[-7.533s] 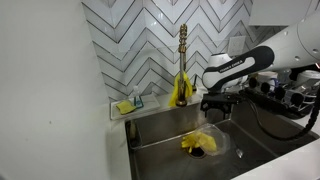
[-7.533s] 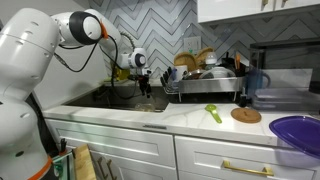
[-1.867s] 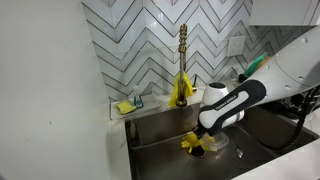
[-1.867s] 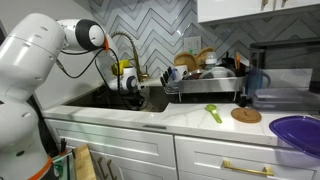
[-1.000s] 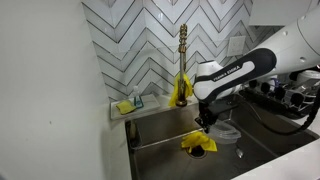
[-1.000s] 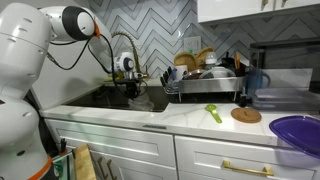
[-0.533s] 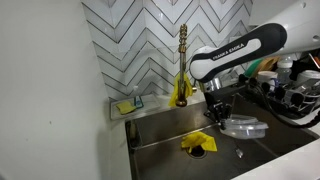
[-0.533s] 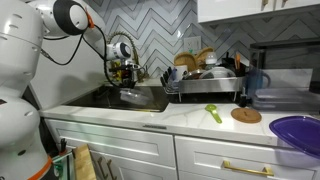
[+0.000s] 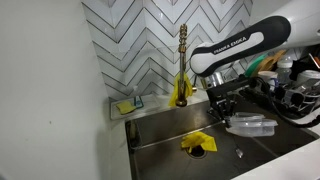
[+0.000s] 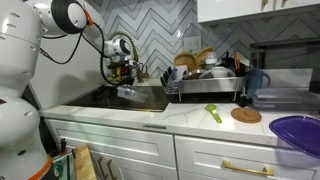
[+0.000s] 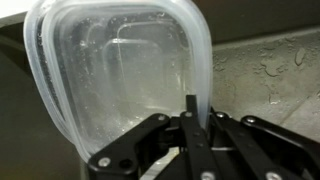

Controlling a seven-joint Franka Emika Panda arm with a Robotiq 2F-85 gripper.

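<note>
Pincer (image 11: 191, 112) clenched on the thin rim of a clear, glossy, rounded-rectangular plastic container (image 11: 110, 80), above a steel sink (image 9: 160, 130), crumpled yellow cloth (image 9: 197, 143) on its floor

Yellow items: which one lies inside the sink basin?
The crumpled yellow cloth; the other yellow piece hangs on the faucet, and the sponge sits on the sink rim.

Arm (image 9: 240, 46) arched out with the elbow high, wrist pitched down, gripper (image 9: 222, 110) hanging roughly vertical below it, fingers (image 11: 188, 112) pinched nearly together, jaws in a tight clamp.
</note>
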